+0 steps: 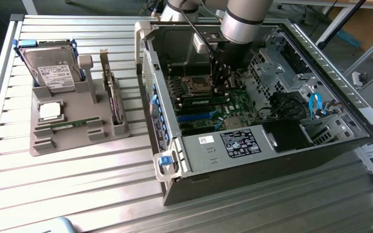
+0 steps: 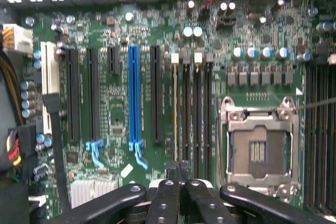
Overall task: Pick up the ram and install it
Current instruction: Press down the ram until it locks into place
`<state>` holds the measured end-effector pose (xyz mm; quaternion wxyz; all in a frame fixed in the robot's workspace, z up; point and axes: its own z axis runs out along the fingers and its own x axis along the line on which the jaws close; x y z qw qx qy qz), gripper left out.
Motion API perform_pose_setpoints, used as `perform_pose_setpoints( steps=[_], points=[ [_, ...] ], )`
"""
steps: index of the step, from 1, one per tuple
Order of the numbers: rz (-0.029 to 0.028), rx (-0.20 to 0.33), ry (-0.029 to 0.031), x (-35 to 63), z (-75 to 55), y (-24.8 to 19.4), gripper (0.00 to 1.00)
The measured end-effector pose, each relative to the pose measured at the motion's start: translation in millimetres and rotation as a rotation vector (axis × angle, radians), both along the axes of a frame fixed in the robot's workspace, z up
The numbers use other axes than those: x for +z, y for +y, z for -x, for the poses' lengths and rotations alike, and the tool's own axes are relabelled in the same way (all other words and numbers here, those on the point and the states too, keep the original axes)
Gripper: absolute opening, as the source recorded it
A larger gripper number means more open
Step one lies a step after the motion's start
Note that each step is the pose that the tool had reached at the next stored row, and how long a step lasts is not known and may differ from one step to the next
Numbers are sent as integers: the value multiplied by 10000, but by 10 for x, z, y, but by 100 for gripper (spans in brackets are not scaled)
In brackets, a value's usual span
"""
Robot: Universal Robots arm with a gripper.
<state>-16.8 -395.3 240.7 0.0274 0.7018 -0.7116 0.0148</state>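
Exterior view and wrist view of a computer assembly station. The tool (image 1: 220,82) hangs inside the open computer case (image 1: 251,160), above the motherboard (image 1: 238,104) and beside the empty processor socket (image 1: 196,85). Its fingers (image 2: 181,174) are closed together, with nothing visibly gripped between them. In the wrist view, the fingertips sit just above the row of four memory slots (image 2: 190,108), near the slots' lower ends; one slot appears to carry a thin yellowish edge, though whether a module is seated there cannot be told.

One ram (image 1: 65,124) lies flat in a groove of the grey parts holder (image 1: 76,131) on the slatted tabletop (image 1: 76,184), well apart from the tool and outside the case, toward the exterior view's left. It is a long, narrow, thin green stick with small dark chips.

The holder also carries one hard drive (image 1: 56,70), one square silver processor (image 1: 49,110) and one expansion card (image 1: 112,92) standing on edge. The motherboard shows one blue expansion slot (image 2: 134,98) among several black ones.
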Motion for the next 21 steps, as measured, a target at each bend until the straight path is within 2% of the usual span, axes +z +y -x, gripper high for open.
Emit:
perform_pose_setpoints(
  steps=[11, 21],
  points=[
    [-1, -1, 0, 0, 178, 0, 11],
    [1, -1, 1, -27, 183, -1, 11]
  ],
)
